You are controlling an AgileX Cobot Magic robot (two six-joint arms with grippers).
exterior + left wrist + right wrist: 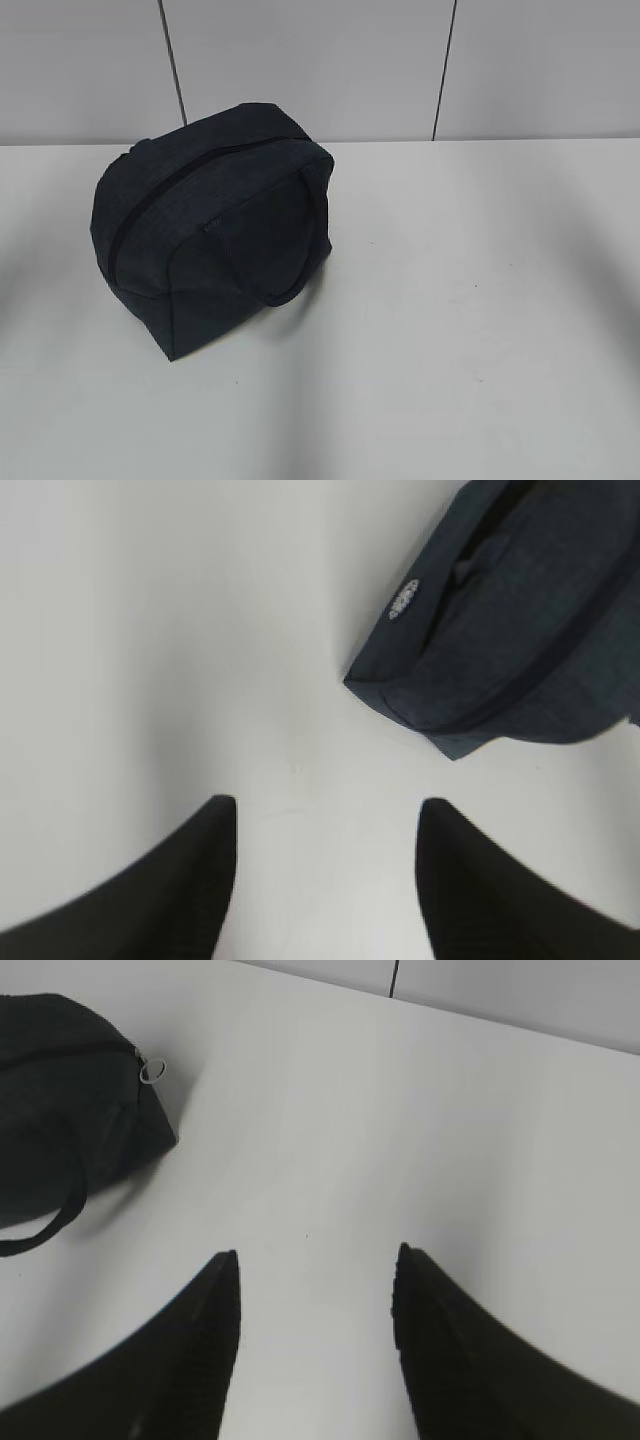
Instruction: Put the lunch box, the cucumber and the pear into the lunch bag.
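On the table [480,330], lunch bag [210,230] zipped shut.

Lighting's pretty flat and bright overall, soft overhead light with no hard glare. The white bench [450,330] comes out greyish, with broad blurry shadows sweeping in from both sides of the exterior view. The bag [215,225] is so dark its folds barely register, and it throws a soft shadow toward the front right. Both wrist views are softer: the tool fingers [150,900] up close are out of focus, pure black with smeared edges. Same for the right ones [470,1360]. The small metal zipper ring [150,1068] catches a little light.
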